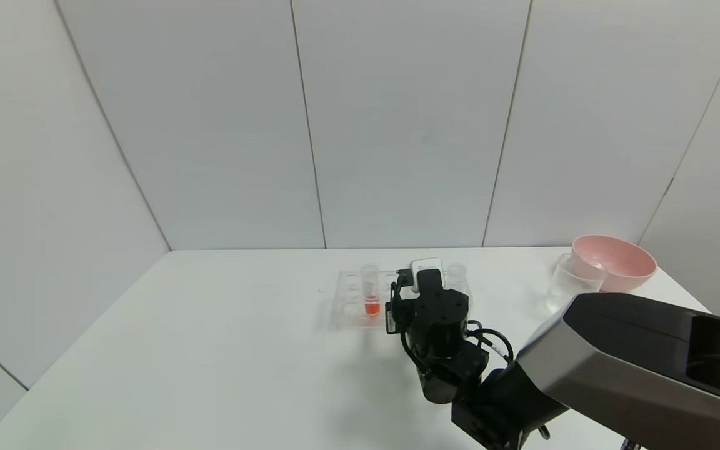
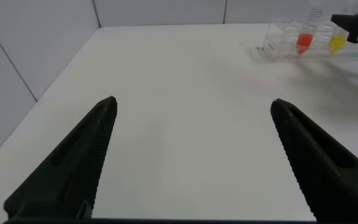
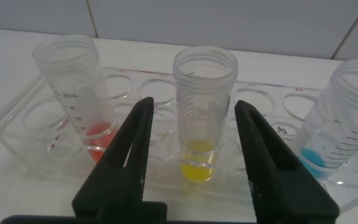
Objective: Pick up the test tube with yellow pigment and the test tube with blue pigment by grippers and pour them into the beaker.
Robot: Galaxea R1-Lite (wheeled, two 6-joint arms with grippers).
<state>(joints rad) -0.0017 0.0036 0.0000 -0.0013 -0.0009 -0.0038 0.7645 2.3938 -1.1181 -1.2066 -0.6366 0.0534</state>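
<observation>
Closest to my head camera is my own right arm, reaching forward over the table (image 1: 210,350) so that my right gripper (image 3: 192,134) hangs at the clear tube rack (image 1: 350,309). Seen from its wrist, my fingers (image 3: 126,162) stand on either side of the test tube with yellow pigment (image 3: 202,109), narrowed toward it but with a sliver of gap showing on each side; I would judge the grip not yet made. I have come at the tube from the front and level, which keeps it upright in its hole so the liquid stays at the bottom.

Going left to right along the rack: the orange-liquid tube (image 3: 79,93) stands two holes to the left, the yellow one sits between my fingers, and the test tube with blue pigment (image 3: 344,121) waits two places to the right. All three stand upright, near one another, so I must close squarely to avoid nudging the neighbours.

Further right on the table, well apart from the rack, stands the beaker (image 1: 569,284), touching or just beside the pink bowl (image 1: 616,259). That is where the yellow liquid should go, a carry to my right.

My left gripper (image 2: 191,162) hovers over bare table with its fingers spread wide, holding nothing.
</observation>
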